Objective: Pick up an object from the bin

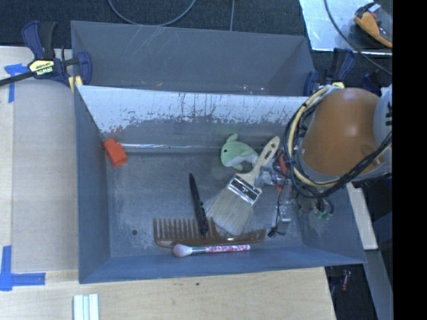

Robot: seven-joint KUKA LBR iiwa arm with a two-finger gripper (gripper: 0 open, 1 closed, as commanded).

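My gripper point(281, 217) hangs low at the right side of the bin, just right of a paintbrush point(238, 195) with a cream handle, a metal band and pale bristles. The gripper's tip comes down near the right end of a brown comb point(193, 231) that lies along the front of the bin floor. Nothing is visibly held. A slim pink-handled makeup brush point(217, 249) lies in front of the comb. Behind the paintbrush sits a pale green soft thing point(237, 151).
A black stick-like thing point(198, 205) lies slanted across the comb, left of the paintbrush. A small orange block point(115, 153) rests at the back left by the wall. The arm's orange dome and cables hang over the bin's right wall.
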